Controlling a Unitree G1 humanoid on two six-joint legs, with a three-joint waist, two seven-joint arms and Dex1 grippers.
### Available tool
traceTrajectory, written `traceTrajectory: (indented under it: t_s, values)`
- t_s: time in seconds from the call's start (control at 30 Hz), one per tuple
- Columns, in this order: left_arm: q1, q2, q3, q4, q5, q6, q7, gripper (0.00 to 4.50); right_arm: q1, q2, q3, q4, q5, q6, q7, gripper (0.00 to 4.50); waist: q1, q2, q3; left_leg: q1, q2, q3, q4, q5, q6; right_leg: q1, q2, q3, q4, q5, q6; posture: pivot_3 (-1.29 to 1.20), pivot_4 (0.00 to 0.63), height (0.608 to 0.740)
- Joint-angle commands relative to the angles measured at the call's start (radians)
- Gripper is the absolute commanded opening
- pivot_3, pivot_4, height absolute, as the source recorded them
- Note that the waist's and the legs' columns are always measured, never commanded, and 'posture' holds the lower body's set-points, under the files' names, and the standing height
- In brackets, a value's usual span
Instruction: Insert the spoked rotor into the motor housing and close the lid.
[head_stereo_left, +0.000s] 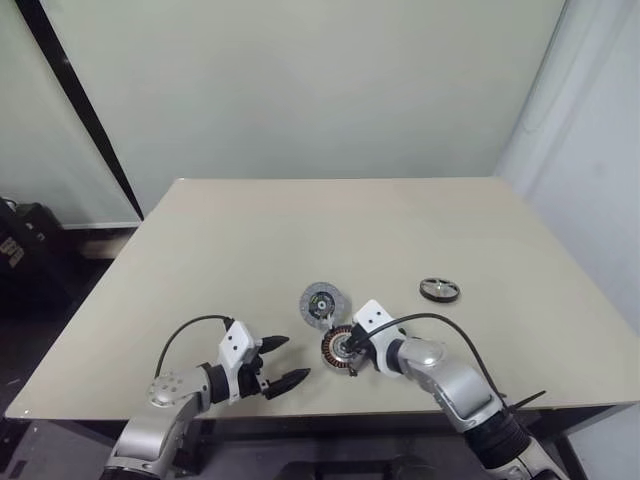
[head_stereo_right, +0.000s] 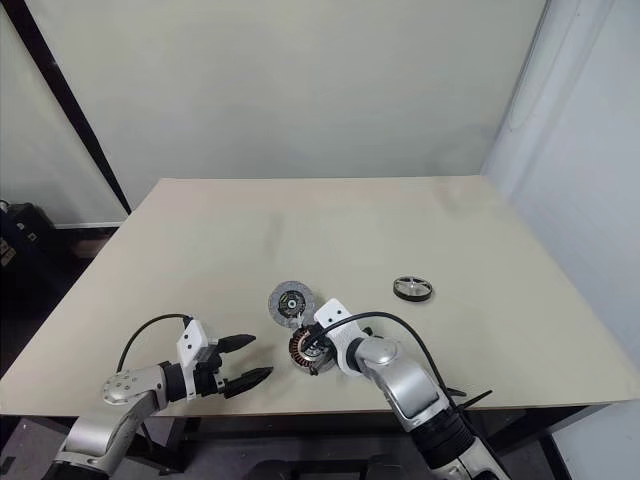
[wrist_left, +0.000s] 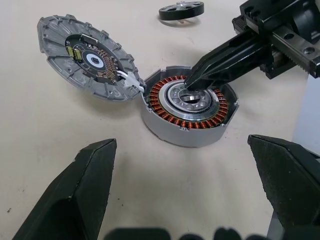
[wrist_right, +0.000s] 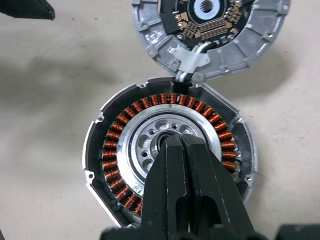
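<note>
My left gripper (head_stereo_left: 281, 362) hangs wide open and empty over the table (head_stereo_left: 200, 250), near its front edge, just left of the parts. The lid (head_stereo_left: 325, 302) lies open and tilted just behind the motor housing (head_stereo_left: 338, 347), joined to it by a short white cable, circuit side up. My right gripper (wrist_right: 181, 145) is pinched closed, tips together in the housing's silver hub; nothing gripped that I can see. The spoked rotor (head_stereo_left: 439, 290) sits flat, well apart to the right. Progress judgement: nothing inserted yet. Rotor pickup, seating and lid closing all remain.
</note>
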Motion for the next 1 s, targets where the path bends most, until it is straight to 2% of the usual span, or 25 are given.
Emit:
traceTrajectory:
  t_s: [0.03,0.43,1.0]
  values:
    - [-0.007,0.003,0.017,-0.018,-0.001,-0.007,0.0,4.5,-0.013,0.011,0.003,-0.005,-0.002,-0.016,0.008,0.02,0.0,0.0,0.0,0.0,0.0,0.0,0.0,0.0,0.0,0.0,0.0,0.0,0.0,0.0,0.0,0.0,0.0,0.74]
    - [-0.012,0.002,0.014,-0.015,0.001,-0.008,0.0,4.5,0.002,0.011,0.033,-0.015,-0.009,-0.001,0.023,0.02,0.0,0.0,0.0,0.0,0.0,0.0,0.0,0.0,0.0,0.0,0.0,0.0,0.0,0.0,0.0,0.0,0.0,0.74]
    - [-0.009,-0.01,0.009,-0.008,0.005,-0.014,-0.002,4.5,-0.031,0.025,0.035,0.016,-0.084,-0.073,-0.026,0.02,0.0,0.0,0.0,0.0,0.0,0.0,0.0,0.0,0.0,0.0,0.0,0.0,0.0,0.0,0.0,0.0,0.0,0.74]
